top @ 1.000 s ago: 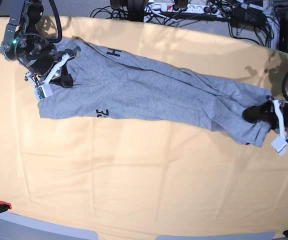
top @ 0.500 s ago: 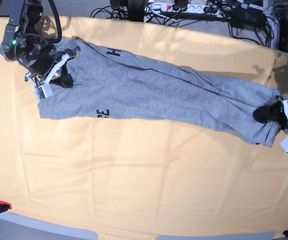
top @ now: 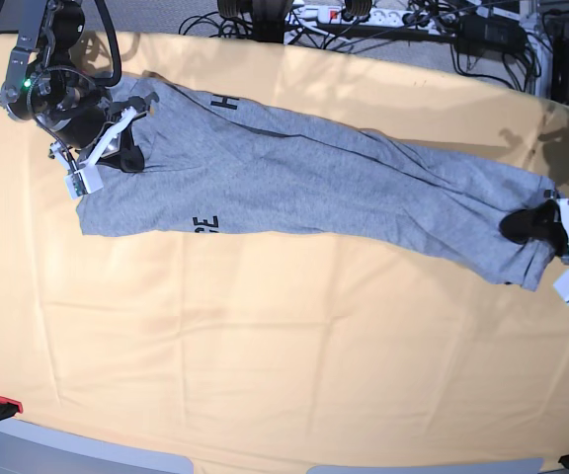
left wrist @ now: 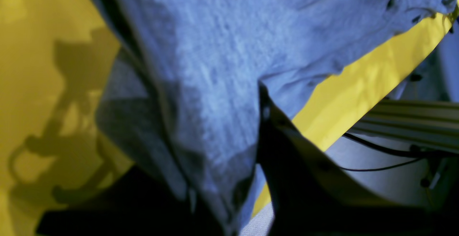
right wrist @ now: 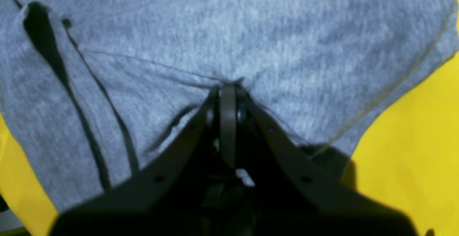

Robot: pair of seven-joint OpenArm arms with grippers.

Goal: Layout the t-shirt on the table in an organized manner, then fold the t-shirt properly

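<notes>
You had the t-shirt (top: 304,188) stretched across the table (top: 265,355), right gripper (top: 126,153) at its left end, left gripper (top: 527,225) at its right end.

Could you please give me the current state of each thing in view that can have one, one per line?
t-shirt: stretched long between both arms, bunched and creased, not laid flat or folded.
left gripper: shut on the t-shirt's end near the table's edge.
right gripper: shut on a pinch of t-shirt fabric.
table: covered by a slightly wrinkled yellow-orange cloth.
</notes>
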